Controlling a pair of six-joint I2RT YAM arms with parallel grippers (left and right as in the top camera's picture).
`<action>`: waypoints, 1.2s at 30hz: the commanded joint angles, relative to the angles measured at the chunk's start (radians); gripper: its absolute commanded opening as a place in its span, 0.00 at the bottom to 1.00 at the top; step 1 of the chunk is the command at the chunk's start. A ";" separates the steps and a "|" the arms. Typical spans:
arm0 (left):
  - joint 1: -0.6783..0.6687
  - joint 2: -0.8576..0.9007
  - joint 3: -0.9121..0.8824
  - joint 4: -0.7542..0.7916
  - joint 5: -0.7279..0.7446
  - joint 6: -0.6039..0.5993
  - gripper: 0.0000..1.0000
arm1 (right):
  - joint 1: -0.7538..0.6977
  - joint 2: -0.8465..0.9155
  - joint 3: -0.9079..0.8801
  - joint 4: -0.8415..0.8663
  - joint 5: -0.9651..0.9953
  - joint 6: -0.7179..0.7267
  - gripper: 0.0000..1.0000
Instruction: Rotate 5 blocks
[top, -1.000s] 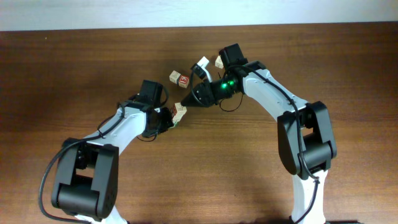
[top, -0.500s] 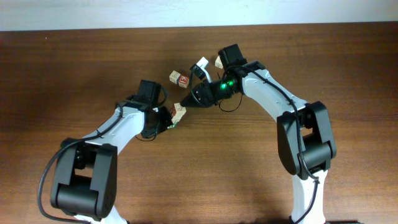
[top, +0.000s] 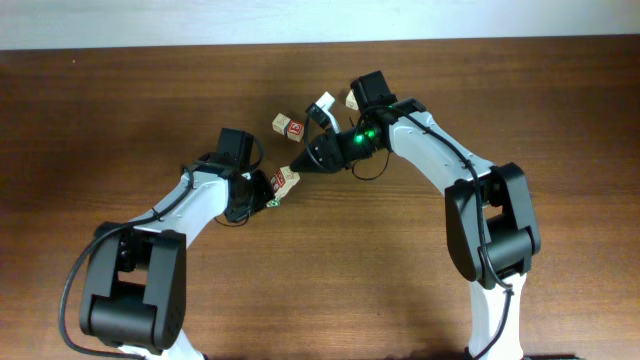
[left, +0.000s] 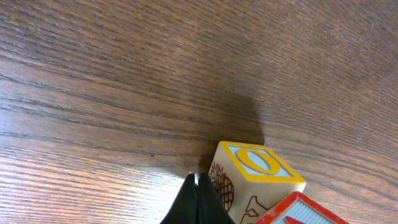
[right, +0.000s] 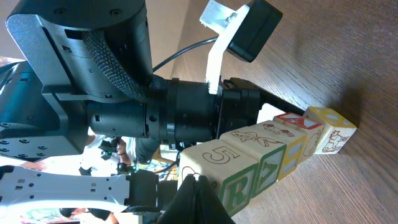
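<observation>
Gripping state: the left gripper (left: 196, 198) was clenched tight on nothing, its jaws pressed flat together; the right gripper (right: 199, 190) was pinched closed and empty too.
Left contact: the left tips stood just beside the lower side face of the yellow-marked O block (left: 252, 177); whether they touched it could not be told.
Right contact: the right tips sat at the green-marked end of the tower of blocks (right: 273, 146) and seemed to touch it.
Task's thing: the tower stood upright on the table (top: 120, 100) between the two grippers, cube upon cube, with green-marked ones at the right gripper's end, a red-marked one further down and yellow-marked ones at the left gripper's end.
Step, as judged: steadying or straightening the tower, with a closed tip at each end.
Risk, near: uneven pushing could buckle the tower, since nothing joined the cubes but contact; an end cube might pivot away alone.
Risk, tips: a narrow closed tip could slide off a cube's corner and skate past it.
Risk, further off: the loose pair of cubes (top: 288, 125) lay near, beyond the tower; a topple could knock into them.
</observation>
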 joint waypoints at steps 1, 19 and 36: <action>-0.004 0.011 -0.010 0.006 0.045 -0.014 0.00 | 0.038 0.033 -0.019 -0.011 0.153 -0.009 0.04; -0.003 0.011 -0.010 0.006 0.043 -0.021 0.00 | 0.080 0.033 0.026 -0.026 0.206 0.013 0.04; 0.049 0.011 -0.010 -0.032 0.010 -0.019 0.00 | 0.080 0.033 0.026 -0.027 0.206 0.013 0.04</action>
